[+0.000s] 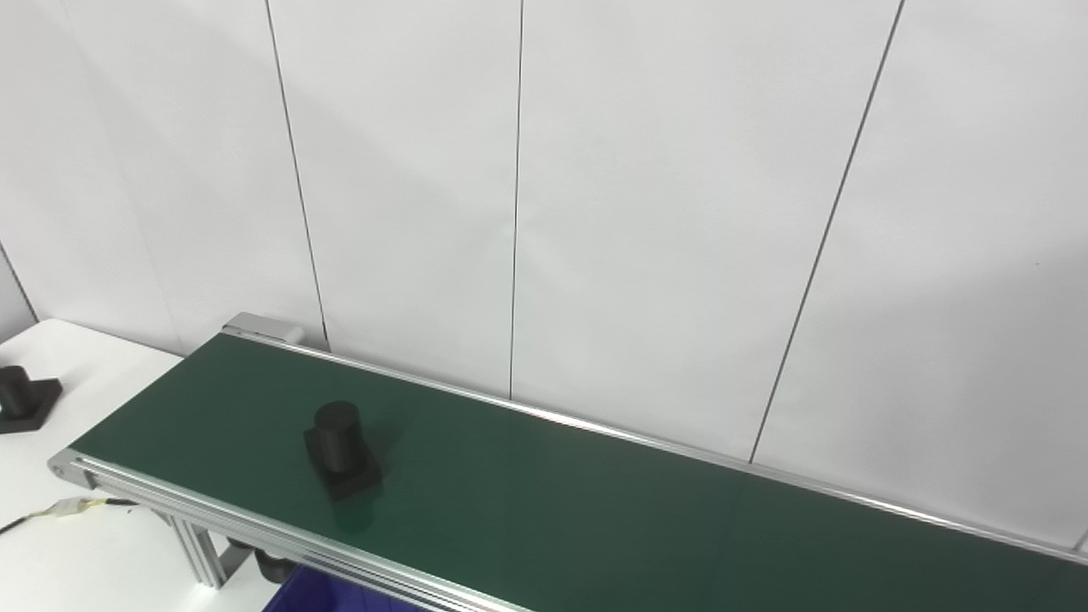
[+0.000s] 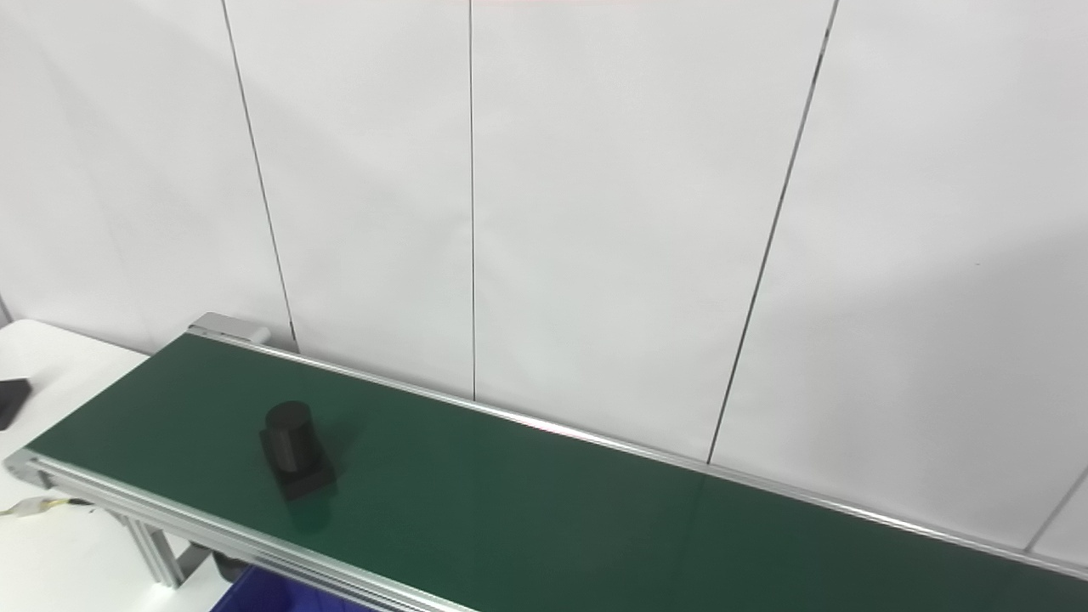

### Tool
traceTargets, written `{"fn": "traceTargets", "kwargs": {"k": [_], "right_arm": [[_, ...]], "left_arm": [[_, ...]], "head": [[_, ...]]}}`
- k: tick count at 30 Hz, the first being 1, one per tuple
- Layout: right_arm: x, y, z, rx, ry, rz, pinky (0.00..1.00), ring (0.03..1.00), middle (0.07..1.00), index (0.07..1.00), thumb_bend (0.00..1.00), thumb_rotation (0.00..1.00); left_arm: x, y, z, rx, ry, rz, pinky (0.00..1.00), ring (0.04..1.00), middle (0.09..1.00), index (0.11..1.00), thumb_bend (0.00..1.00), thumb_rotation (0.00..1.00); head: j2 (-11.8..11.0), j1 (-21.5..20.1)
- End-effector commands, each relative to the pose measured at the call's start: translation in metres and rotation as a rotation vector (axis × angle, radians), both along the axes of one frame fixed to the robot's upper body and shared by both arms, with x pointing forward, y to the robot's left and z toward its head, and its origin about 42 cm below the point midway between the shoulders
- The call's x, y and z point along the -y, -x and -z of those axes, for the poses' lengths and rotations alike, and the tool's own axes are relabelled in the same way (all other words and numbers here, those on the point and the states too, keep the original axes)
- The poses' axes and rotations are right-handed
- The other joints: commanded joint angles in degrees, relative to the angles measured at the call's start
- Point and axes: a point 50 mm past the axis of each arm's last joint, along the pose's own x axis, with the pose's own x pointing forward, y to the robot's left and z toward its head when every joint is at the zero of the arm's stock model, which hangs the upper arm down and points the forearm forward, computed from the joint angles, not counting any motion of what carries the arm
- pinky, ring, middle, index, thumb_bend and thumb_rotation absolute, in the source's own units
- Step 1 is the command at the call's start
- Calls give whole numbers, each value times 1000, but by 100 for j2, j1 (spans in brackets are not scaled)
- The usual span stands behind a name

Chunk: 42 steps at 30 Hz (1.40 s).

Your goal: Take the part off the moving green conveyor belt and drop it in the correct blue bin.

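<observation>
A black part (image 1: 342, 449), a round cylinder standing on a square base, rests upright on the green conveyor belt (image 1: 595, 501) near its left end. The same part (image 2: 293, 450) appears in the right eye view. A corner of a blue bin (image 1: 314, 593) peeks out under the belt's front rail at the bottom edge. Neither hand is in view.
A second black part (image 1: 21, 398) of the same shape stands on the white table (image 1: 76, 544) left of the belt. A cable with a connector (image 1: 68, 507) lies on the table by the belt's silver frame leg (image 1: 200, 552). White wall panels stand close behind the belt.
</observation>
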Motion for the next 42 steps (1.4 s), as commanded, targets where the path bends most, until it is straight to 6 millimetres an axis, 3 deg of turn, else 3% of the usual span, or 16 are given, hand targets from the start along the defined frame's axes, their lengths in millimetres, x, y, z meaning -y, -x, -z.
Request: {"fn": "traceTargets", "kwargs": {"k": [1, 13, 19, 31, 34, 42], "right_arm": [[1, -7, -15, 50, 12, 0, 759, 843, 879, 918, 736, 473], [-2, -42, -39, 57, 71, 27, 759, 853, 889, 922, 770, 554], [-4, -56, -49, 60, 91, 24, 832, 887, 912, 937, 738, 537], [-13, -78, -55, 41, 124, -17, 800, 889, 921, 946, 741, 520], [-17, -83, -56, 32, 134, -25, 822, 893, 923, 948, 703, 462], [-28, -95, -59, 26, 175, -25, 816, 884, 912, 932, 724, 415]], "left_arm": [[-1, -3, -8, 62, 6, -10, 678, 746, 778, 749, 997, 100], [0, -3, -9, 64, 7, -7, 685, 751, 784, 754, 991, 83], [0, -5, -9, 67, 6, -10, 680, 745, 780, 752, 993, 92], [0, -8, -10, 71, 6, -1, 682, 746, 780, 754, 990, 82], [-1, -9, -10, 73, 0, -4, 677, 743, 778, 755, 994, 93], [-4, -11, -10, 70, 11, 2, 687, 748, 782, 751, 997, 85]], "head": [[7, -5], [14, -38], [2, -84], [46, -340], [59, -400], [79, -741]]}}
